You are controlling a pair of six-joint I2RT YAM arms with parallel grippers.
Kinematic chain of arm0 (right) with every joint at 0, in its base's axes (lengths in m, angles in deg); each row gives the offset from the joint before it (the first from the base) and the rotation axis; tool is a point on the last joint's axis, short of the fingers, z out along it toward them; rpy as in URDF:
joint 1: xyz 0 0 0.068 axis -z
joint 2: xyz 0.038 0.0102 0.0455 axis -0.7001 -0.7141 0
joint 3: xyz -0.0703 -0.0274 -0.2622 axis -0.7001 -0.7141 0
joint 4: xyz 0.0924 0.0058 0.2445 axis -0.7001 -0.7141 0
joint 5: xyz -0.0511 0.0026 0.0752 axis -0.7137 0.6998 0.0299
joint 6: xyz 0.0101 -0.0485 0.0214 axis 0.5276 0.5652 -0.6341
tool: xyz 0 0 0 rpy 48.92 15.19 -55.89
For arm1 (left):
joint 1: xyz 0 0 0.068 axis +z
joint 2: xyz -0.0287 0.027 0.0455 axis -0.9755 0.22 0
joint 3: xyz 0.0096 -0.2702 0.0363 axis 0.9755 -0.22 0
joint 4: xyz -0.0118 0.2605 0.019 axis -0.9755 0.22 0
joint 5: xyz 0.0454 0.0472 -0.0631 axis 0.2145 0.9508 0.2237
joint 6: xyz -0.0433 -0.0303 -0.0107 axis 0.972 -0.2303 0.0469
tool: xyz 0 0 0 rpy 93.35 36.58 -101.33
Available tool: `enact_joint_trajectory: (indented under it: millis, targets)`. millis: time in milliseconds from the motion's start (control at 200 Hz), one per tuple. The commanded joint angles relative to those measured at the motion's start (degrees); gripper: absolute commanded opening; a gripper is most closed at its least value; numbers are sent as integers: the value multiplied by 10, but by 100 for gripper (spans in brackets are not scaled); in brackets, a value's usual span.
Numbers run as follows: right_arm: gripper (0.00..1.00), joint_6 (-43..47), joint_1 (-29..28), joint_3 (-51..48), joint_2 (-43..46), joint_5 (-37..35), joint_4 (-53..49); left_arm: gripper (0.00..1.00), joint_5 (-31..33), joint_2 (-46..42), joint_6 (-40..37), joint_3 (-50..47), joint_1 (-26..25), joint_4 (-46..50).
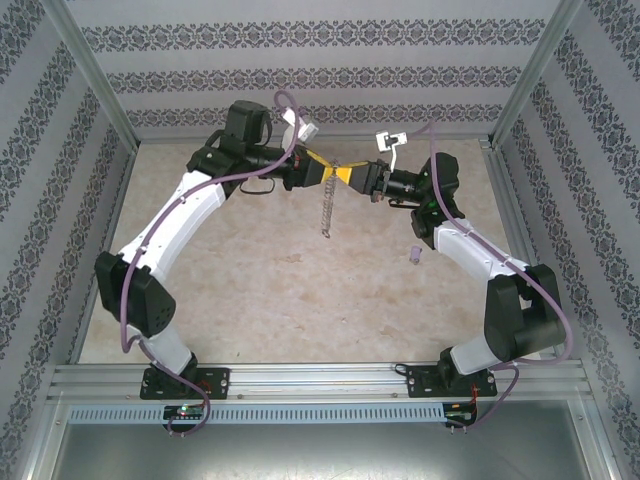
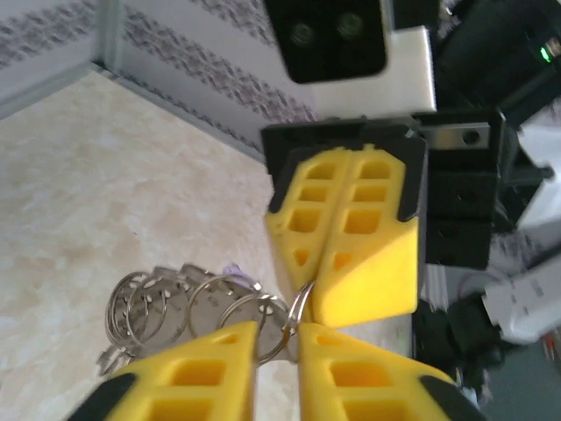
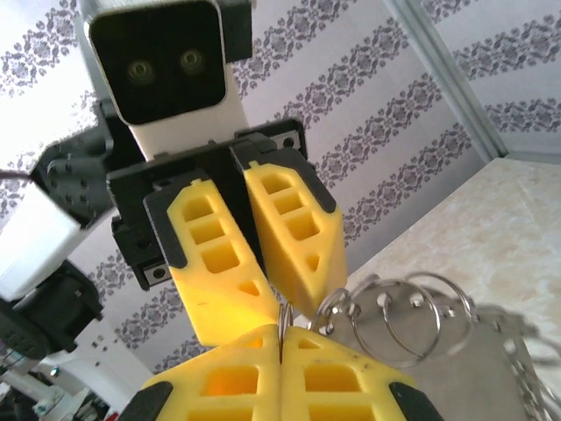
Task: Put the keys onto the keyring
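Where the arms are bolted at the near edge, the marbled tabletop point(image 1: 270, 290) begins, and a small pale-purple piece point(image 1: 415, 256) lies on it alone, just beside the right arm and well apart from everything else. Farther back, above the middle of the tabletop, the left pincer point(image 1: 327, 172) and the right pincer point(image 1: 347, 177) meet tip to tip in the air. Seen from the right wrist, the right pincer's yellow fingers point(image 3: 219, 381) are pressed together on a thin wire of the keyring point(image 3: 283, 317), which stands up between them. The left pincer's fingers point(image 2: 210, 368) stand slightly apart with ring wire in the gap; whether they touch it cannot be told. The keys point(image 2: 188, 303), silvery loops bunched together, hang below the meeting point, looking chain-like from above
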Motion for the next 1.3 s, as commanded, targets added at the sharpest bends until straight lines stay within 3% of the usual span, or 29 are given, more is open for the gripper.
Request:
enact_joint_trajectory:
  millis: [0, 80, 175, 255, 365, 385, 620, 774, 1009, 1294]
  targets:
    - [0, 5, 10, 11, 26, -26, 55, 24, 84, -61, 152, -74, 16, -182]
    - [0, 8, 12, 14, 31, -36, 55, 26, 123, -85, 219, -113, 19, -245]
    - [0, 10, 14, 15, 34, -45, 63, 57, 168, -103, 268, -139, 20, -280]
    - [0, 9, 13, 15, 32, -52, 72, 68, 197, -115, 299, -157, 20, -305]
    - [0, 7, 12, 15, 30, -59, 85, 98, 238, -123, 319, -168, 19, -304]
    - [0, 6, 12, 14, 29, -61, 88, 100, 242, -123, 320, -169, 19, -303]
    - [0, 23, 6, 17, 28, -71, 126, 100, 268, -113, 356, -192, 19, -333]
    - [0, 33, 1, 16, 23, -89, 149, 97, 222, -101, 362, -191, 18, -356]
    - [0, 30, -9, 22, 1, -129, 179, 76, 133, -75, 397, -208, 18, -438]
    - [0, -3, -12, 35, -40, -156, 226, 39, 99, -82, 409, -240, 1, -526]
